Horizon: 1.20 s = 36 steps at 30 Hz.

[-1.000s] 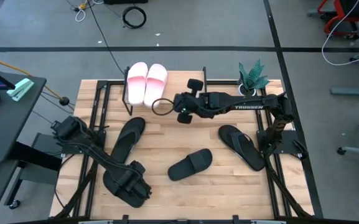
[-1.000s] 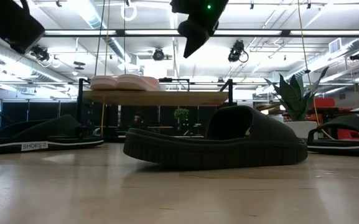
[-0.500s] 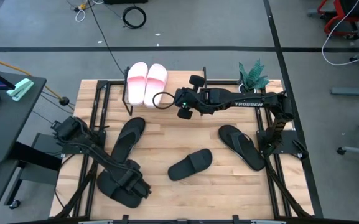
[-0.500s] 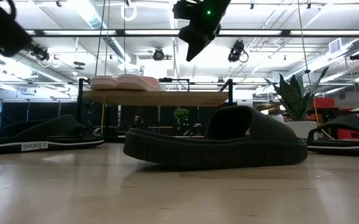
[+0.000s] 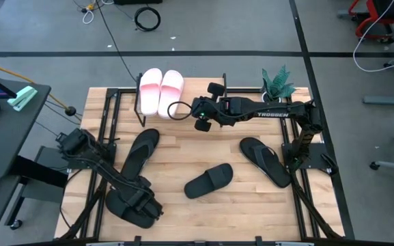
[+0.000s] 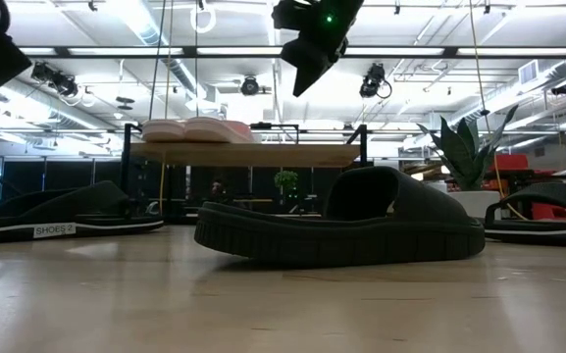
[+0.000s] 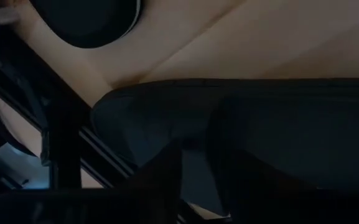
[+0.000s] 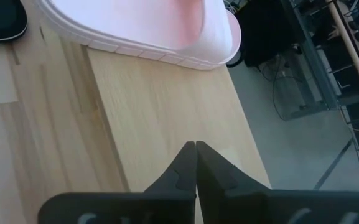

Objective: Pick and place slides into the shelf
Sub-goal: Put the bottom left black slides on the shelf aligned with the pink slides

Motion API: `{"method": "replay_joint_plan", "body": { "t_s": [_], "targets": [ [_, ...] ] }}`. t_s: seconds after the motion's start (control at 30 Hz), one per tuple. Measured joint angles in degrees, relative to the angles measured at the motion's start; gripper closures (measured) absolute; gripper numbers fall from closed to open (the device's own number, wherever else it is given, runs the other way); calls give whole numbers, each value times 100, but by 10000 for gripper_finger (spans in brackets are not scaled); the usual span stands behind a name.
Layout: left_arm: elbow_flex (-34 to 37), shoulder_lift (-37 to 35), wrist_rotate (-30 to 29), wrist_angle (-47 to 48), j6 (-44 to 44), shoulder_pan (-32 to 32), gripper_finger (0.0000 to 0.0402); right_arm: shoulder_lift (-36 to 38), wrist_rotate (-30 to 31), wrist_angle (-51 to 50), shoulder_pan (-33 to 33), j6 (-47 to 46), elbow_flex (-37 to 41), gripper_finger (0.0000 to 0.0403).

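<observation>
The left gripper (image 5: 136, 205) sits low at about 7 o'clock on the table (image 5: 176, 154), right over a black slide (image 5: 125, 205); the left wrist view shows that slide's dark strap (image 7: 241, 130) filling the space ahead of the fingers (image 7: 160, 180), but whether they have clamped on it cannot be told. The right gripper (image 5: 202, 104) hangs at roughly 12 o'clock above the shelf (image 5: 197, 92), its fingers (image 8: 195, 165) pressed together and holding nothing (the right wrist view shows bare shelf board under them). Two pale pink slides (image 5: 160, 90) lie side by side on the shelf at its 9 o'clock end. A second black slide (image 5: 136, 154) lies at 9 o'clock, a third (image 5: 209, 181) near the table's centre toward 6 o'clock, and a fourth (image 5: 265, 161) at 3 o'clock. A potted plant (image 5: 276, 85) stands at 1 o'clock
</observation>
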State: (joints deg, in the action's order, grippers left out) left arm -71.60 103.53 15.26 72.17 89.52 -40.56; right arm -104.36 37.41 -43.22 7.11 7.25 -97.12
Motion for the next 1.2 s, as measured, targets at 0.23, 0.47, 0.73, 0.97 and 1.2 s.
{"method": "replay_joint_plan", "body": {
  "t_s": [0.23, 0.47, 0.73, 0.97, 1.2],
  "targets": [
    [3, 2, -12, -14, 43, -195, 315, 0, 2, -2, 0, -2, 0, 396],
    [1, 2, -21, 70, 585, -254, 329, 0, 2, -2, 0, -22, 0, 396],
    [-23, 214, -3, 208, 588, -352, 343, 0, 1, -3, 0, -22, 0, 397],
    [-29, 249, 4, 278, 708, -302, 392, 0, 2, -2, 0, -22, 0, 396],
    [-134, 260, -8, 503, 449, -229, 396, 0, 0, -2, 0, -22, 0, 395]
  ]
}}
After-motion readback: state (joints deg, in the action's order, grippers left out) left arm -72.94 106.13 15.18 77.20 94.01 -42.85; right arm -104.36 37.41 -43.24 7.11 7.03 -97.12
